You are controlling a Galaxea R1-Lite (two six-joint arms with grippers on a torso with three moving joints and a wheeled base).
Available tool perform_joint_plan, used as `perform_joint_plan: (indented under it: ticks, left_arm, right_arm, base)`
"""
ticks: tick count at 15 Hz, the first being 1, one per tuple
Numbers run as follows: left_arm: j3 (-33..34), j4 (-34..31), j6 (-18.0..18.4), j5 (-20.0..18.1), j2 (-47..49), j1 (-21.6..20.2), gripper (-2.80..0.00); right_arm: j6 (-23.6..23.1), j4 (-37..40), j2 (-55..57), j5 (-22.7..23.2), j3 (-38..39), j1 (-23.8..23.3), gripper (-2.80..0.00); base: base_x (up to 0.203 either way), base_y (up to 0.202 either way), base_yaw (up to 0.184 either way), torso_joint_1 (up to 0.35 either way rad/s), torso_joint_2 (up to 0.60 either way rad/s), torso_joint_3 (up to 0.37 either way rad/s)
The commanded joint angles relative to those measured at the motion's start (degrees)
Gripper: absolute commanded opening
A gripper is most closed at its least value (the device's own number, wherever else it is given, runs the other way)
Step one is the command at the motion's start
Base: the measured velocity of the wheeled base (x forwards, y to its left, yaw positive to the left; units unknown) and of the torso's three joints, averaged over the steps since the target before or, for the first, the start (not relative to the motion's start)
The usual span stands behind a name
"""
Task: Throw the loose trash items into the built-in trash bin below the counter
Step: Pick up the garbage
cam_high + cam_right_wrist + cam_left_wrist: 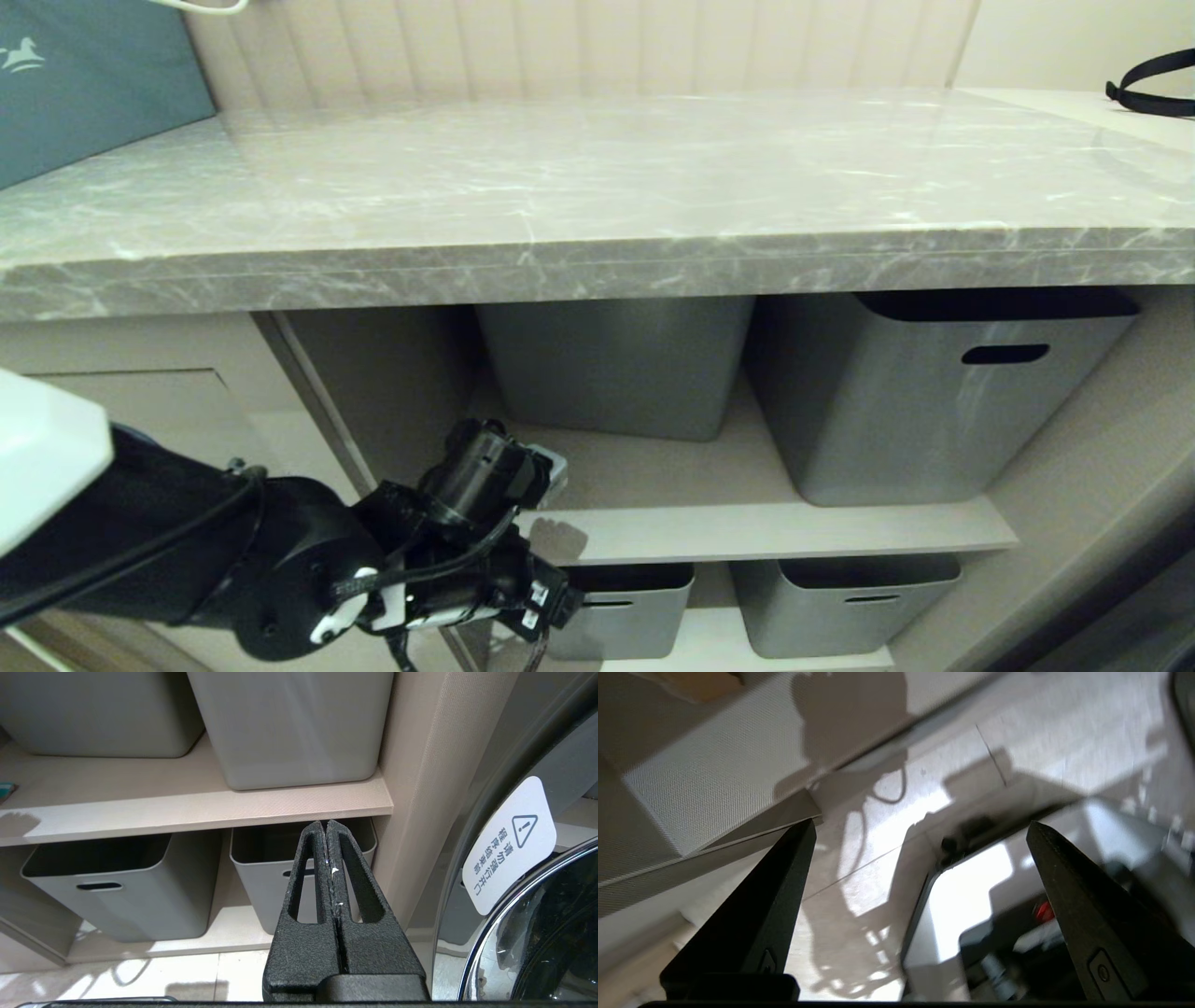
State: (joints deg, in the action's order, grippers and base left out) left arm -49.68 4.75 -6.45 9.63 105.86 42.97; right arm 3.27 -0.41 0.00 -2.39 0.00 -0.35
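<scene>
I have the left gripper (920, 828) low, below the desk (597, 187) and at the left edge of the open shelving; its fingers (784, 868) stand wide apart with nothing between them, and past them I see pale floor tiles, a light cabinet panel and a pale-rimmed opening with dark parts and a small red piece inside. At the corner of the left wrist view a brown scrap (698, 683) shows, well away from the fingers; I cannot tell whether it is one of the trash pieces, nor what it lies in. From the head I can make out no trash bin flap; the beige cabinet front (131, 392) sits to the left, above the arm. The desk top carries a teal box (84, 84) at far left and a black strap (1153, 89) at far right. Grey tubs (934, 401) fill the shelves; the right gripper (327, 833) hangs closed and empty before the lower ones.
</scene>
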Motion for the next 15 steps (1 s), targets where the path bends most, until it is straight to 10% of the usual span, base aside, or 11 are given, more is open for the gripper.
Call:
perform_joint_plan:
  ticks: [1,6,15]
  left_arm:
    - [-3.2,0.0,-5.5,1.5,4.6,0.8,0.0]
    - [-11.6,-0.4,-24.5,9.1,12.7,2.3,0.0]
    - [-17.4,0.2,-29.5,18.2,18.2,-2.3,0.0]
  right_arm:
    - [0.0,-0.1,0.1,0.0,0.1,0.0,-2.8]
    - [0.0,0.0,0.1,0.0,0.1,0.0,-2.8]
    - [0.0,0.0,0.1,0.0,0.1,0.0,-2.8]
  base:
    - [0.0,0.0,0.0,0.0,0.0,0.0]
    - [0.0,0.0,0.0,0.0,0.0,0.0]
    - [0.0,0.0,0.0,0.0,0.0,0.0]
